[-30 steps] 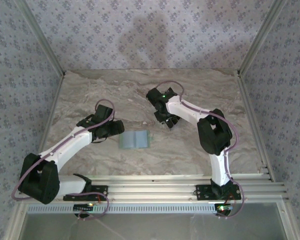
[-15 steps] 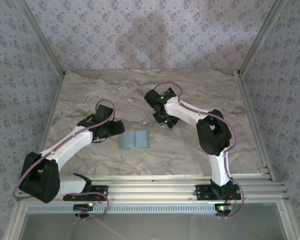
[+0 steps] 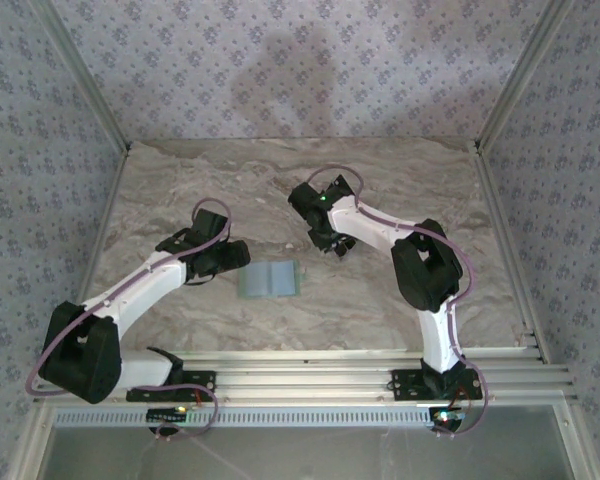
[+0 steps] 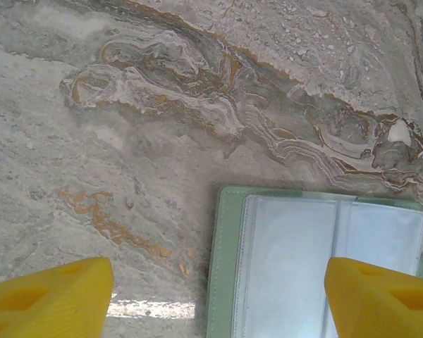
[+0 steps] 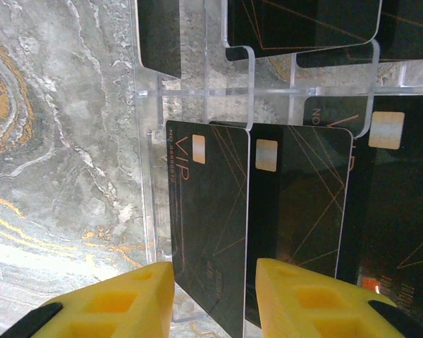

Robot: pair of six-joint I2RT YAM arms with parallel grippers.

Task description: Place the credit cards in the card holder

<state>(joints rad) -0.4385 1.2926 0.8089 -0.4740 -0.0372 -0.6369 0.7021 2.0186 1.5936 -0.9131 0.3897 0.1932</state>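
Lying open on the table [image 3: 180,180], one card holder [image 3: 270,280] sits just beside the left gripper [image 3: 236,256], whose jaws are spread wide. The right gripper [image 5: 215,299], jaws partly apart and empty, hovers over several overlapping black credit cards [image 5: 299,211] in one clear stand [image 5: 250,77].

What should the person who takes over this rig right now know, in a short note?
Left pincer: open, over one edge of the pale green flat card holder, which lies open on the marble table; its pockets look empty.
Right pincer: open, over the black VIP credit cards in the clear plastic stand.
Done: no card inserted yet.
To do: take the cards and put them in the holder.
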